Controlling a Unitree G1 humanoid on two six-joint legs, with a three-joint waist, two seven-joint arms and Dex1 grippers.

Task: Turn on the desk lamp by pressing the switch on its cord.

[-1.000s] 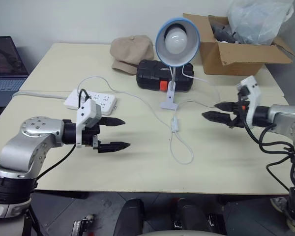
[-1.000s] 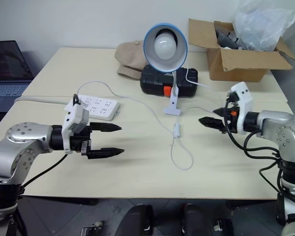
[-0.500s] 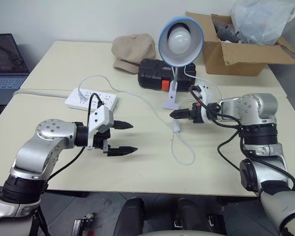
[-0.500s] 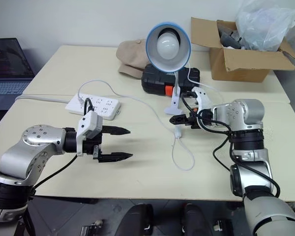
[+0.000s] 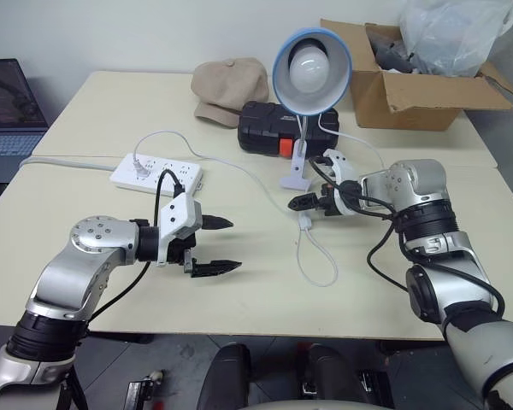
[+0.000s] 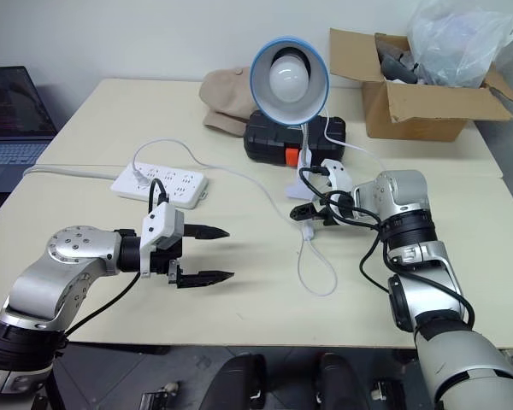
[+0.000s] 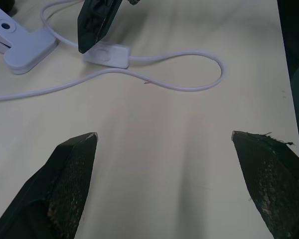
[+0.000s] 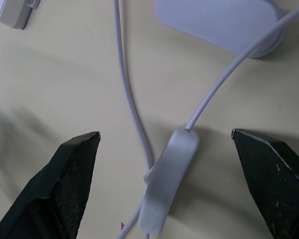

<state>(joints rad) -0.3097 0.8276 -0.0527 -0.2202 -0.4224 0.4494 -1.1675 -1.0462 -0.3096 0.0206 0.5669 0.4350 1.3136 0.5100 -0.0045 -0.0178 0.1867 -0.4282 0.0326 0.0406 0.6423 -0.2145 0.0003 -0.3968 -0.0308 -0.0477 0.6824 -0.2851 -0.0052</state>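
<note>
Your right gripper (image 5: 301,203) has swung in from the table's right side and now hangs just above the switch (image 5: 305,221), jaws wide apart, so you're lined up to press. The switch lies on the cord (image 5: 318,256) just in front of the desk lamp (image 5: 309,73), whose bulb looks unlit. Your left gripper (image 5: 220,245), jaws apart, holds nothing well left of the switch. The power strip (image 5: 156,174) sits further left; nothing blocks you.

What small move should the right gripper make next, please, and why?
Probably ease the right gripper down onto the switch. Its open fingers already sit just above the switch, which lies flat on the table, and the lamp looks unlit.
</note>
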